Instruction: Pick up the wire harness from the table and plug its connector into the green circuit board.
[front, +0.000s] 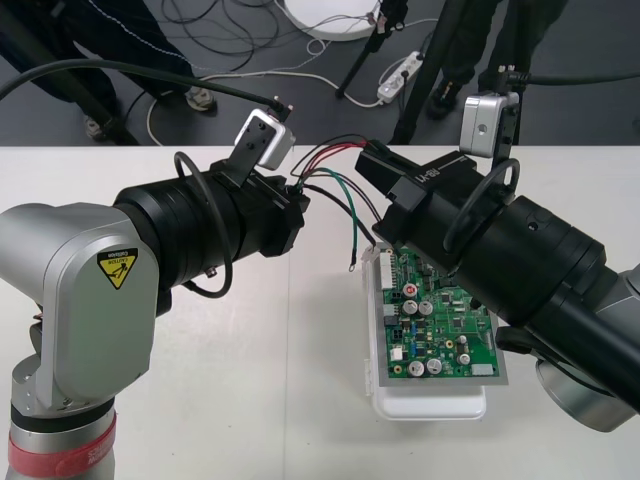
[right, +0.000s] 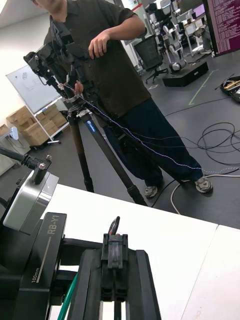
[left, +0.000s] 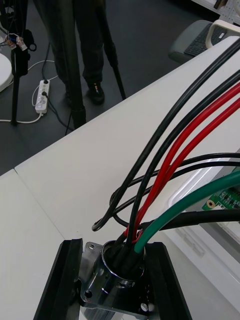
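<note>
Base (front: 430, 405), white moulded plastic, a shallow rectangular tray with rounded corners, flat on the pale matt surface (front: 250, 380). Held in it is the green circuit board (front: 440, 335), flat and rectangular, studded with silver-topped cylindrical capacitors (front: 434, 367), with a white connector strip (front: 385, 270) at its far left corner. Beyond the board's far end is the right tool (front: 366, 160), boxy and matt black. Its two flat fingers (right: 142, 285) are closed on the small ribbed black plug (right: 115, 260), which stands between them, off the board. To its left, over bare surface, is the left tool (front: 298, 200). Its black fingers (left: 62, 282) are clamped on the round socket (left: 117, 282), bright polished metal with a square flange and screw holes. The wire harness (left: 190, 201) is therefore held at both ends, in the air between the two tools near the surface's far edge. Its smooth round wires (left: 210, 131), red, black and green, rise from the socket's mouth, and the red and black ones arch across to the plug. One thin green lead (front: 352, 240) hangs down from the bundle, its small ring end just beside the board's far left corner; whether it touches the surface cannot be told.
</note>
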